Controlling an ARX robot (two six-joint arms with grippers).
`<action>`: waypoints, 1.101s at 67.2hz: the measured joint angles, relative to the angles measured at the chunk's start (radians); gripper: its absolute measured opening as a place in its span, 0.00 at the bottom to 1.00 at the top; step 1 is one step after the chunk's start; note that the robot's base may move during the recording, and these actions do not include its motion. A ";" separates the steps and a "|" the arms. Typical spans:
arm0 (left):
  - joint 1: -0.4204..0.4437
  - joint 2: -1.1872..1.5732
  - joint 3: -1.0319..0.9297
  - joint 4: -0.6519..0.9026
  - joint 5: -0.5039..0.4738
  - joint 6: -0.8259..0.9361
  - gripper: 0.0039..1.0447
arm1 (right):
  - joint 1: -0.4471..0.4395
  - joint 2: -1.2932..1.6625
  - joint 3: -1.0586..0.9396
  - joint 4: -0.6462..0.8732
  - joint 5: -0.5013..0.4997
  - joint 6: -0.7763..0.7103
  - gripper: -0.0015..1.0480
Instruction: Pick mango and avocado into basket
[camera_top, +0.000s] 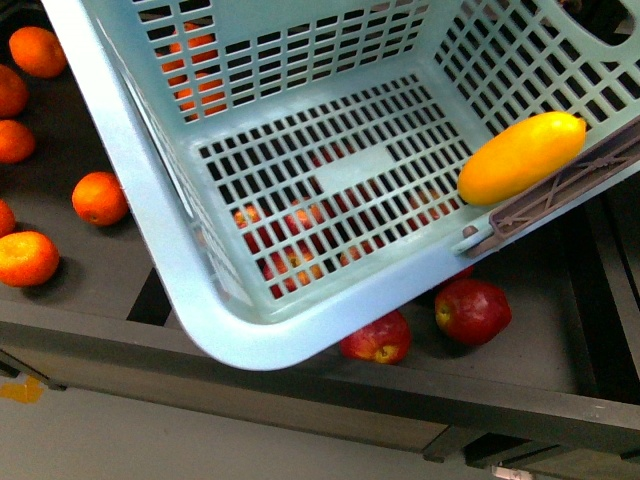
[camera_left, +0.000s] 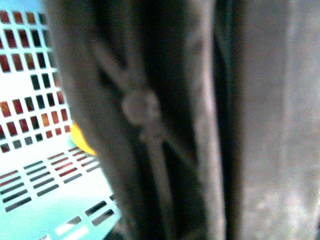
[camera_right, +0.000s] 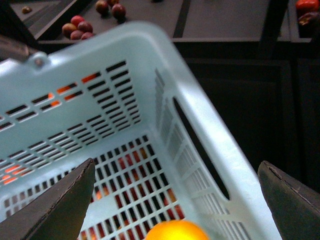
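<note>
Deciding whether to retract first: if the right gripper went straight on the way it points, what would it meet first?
The right gripper would most likely meet the mango, which shows between its open fingers; the basket floor lies beyond. Depth is unclear.

Yellow-orange mango (camera_top: 522, 157), teal slotted basket (camera_top: 300, 330)

Teal slotted basket (camera_top: 290, 332), yellow-orange mango (camera_top: 522, 157) lying inside

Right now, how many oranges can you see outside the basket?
6 oranges, all left of the basket: one at the top, two by the picture's edge below it, one nearest the basket, one cut off by the edge, one lowest. More may hide behind the basket.
</note>
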 joint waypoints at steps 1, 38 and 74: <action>0.000 0.000 0.000 0.000 -0.001 0.001 0.13 | -0.004 -0.005 -0.002 -0.001 0.004 0.002 0.91; -0.002 0.000 0.000 0.000 0.002 -0.004 0.13 | -0.123 -0.451 -0.496 0.308 0.054 -0.128 0.39; 0.003 0.000 0.000 0.000 -0.002 -0.003 0.13 | -0.123 -0.746 -0.733 0.248 0.055 -0.144 0.02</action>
